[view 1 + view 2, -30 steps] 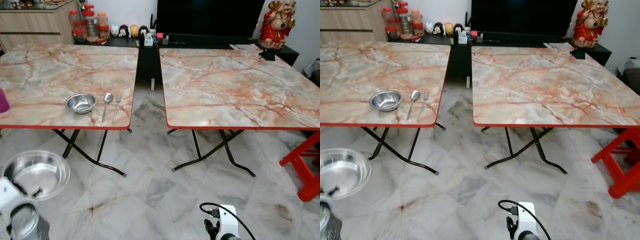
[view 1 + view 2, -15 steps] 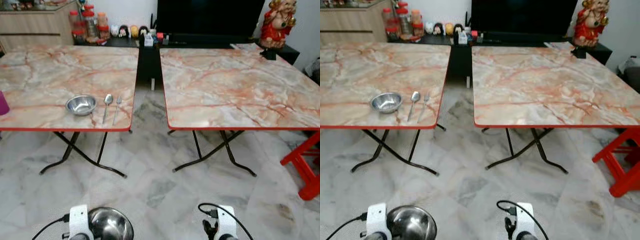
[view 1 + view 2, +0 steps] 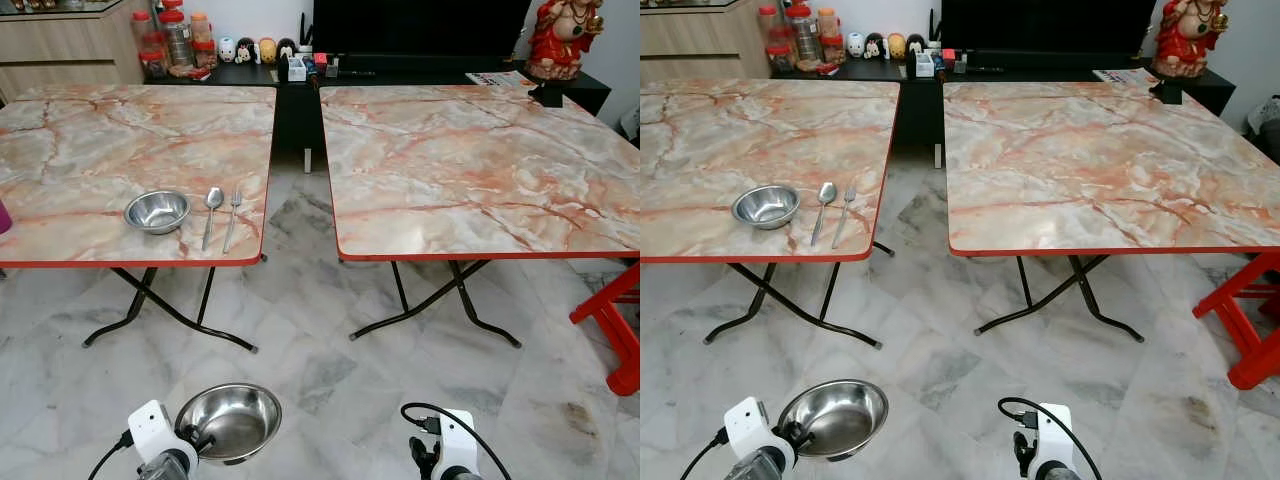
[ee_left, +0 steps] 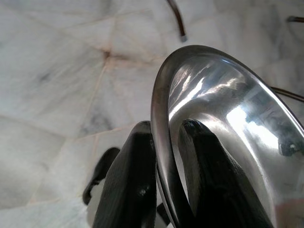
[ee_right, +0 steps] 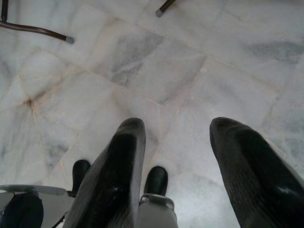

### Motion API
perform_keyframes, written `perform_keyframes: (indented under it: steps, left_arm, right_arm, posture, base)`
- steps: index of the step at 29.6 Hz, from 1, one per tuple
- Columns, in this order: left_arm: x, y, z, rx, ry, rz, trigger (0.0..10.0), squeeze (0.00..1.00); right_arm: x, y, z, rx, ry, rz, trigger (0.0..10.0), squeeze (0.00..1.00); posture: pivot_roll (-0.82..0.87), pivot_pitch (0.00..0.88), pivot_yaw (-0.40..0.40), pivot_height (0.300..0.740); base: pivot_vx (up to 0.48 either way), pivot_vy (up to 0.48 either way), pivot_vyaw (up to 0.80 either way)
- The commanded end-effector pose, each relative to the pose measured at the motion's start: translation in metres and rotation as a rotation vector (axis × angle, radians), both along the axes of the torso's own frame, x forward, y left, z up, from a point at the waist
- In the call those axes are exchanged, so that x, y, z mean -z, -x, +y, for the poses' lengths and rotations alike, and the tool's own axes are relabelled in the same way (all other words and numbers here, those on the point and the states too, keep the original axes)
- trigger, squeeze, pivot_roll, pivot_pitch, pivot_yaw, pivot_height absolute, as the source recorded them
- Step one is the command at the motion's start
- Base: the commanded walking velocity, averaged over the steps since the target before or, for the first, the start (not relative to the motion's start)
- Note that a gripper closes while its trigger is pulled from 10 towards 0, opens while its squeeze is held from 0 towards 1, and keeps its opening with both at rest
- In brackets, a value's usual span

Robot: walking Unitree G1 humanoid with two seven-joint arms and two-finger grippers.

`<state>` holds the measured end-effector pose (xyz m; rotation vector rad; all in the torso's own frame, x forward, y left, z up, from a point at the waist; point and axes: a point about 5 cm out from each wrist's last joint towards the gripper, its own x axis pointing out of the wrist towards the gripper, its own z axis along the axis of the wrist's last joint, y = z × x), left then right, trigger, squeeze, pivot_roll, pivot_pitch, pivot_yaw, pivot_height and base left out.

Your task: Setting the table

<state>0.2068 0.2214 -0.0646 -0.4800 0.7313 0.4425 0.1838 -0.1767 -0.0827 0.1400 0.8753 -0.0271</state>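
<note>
Left wrist view shows the left claw (image 4: 164, 166) pinching the rim of one steel bowl (image 3: 229, 419), held low over the marble floor (image 3: 320, 340). The right claw (image 5: 185, 161) hangs spread and empty. Two marble-patterned surfaces stand ahead; the left surface (image 3: 90, 140) carries a second bowl (image 3: 157, 210), one spoon (image 3: 212, 205) and one fork (image 3: 233, 212). No writing is legible.

2 folding tables stood side by side with a narrow gap between them, the left table (image 3: 120, 150) and the right table (image 3: 470, 170), both with pink-veined marble-look tops, red edging and black crossed legs. The floor (image 3: 320, 350) was pale grey-veined marble tile. Behind stood a dark low cabinet (image 3: 300, 95), a black screen (image 3: 420, 30), a wooden sideboard (image 3: 60, 55) and a red stool (image 3: 615, 320).
</note>
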Motion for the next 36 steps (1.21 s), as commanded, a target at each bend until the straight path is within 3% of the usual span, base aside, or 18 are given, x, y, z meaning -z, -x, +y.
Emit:
perform_keyframes:
  steps: [1, 8, 17, 19, 27, 36]
  left_arm:
    - [0.002, 0.002, -0.001, 0.016, -0.020, 0.022, 10.0, 0.00]
    - [0.003, 0.001, -0.009, 0.033, -0.026, 0.039, 10.0, 0.00]
    - [0.002, -0.001, -0.010, 0.054, -0.048, 0.037, 10.0, 0.00]
    - [0.002, 0.000, -0.008, 0.032, -0.043, 0.035, 10.0, 0.00]
    - [0.006, 0.007, -0.008, 0.024, -0.044, 0.050, 10.0, 0.00]
    - [0.008, 0.010, -0.009, 0.027, -0.045, 0.060, 10.0, 0.00]
  right_arm:
    - [-0.002, -0.003, -0.002, 0.008, 0.006, -0.011, 10.0, 0.00]
    - [-0.004, -0.007, -0.007, 0.004, 0.036, -0.027, 10.0, 0.00]
    - [-0.003, -0.002, -0.010, 0.040, 0.013, -0.022, 10.0, 0.00]
    - [-0.003, -0.002, -0.013, 0.020, 0.058, -0.024, 10.0, 0.00]
    - [-0.003, -0.003, -0.015, 0.005, 0.060, -0.013, 10.0, 0.00]
    - [-0.002, 0.000, -0.016, 0.001, 0.061, -0.009, 10.0, 0.00]
  posture:
    - [0.08, 0.000, -0.066, 0.740]
    - [0.05, 0.000, -0.057, 0.740]
    - [0.04, 0.000, -0.051, 0.740]
    - [0.05, 0.000, -0.055, 0.740]
    - [0.04, 0.000, -0.054, 0.740]
    - [0.05, 0.000, -0.062, 0.740]
  base:
    - [0.000, 0.000, 0.00]
    - [0.000, 0.000, 0.00]
    - [0.264, 0.000, 0.00]
    - [0.283, 0.000, 0.00]
    - [0.299, 0.000, 0.57]
    - [0.310, 0.000, 0.00]
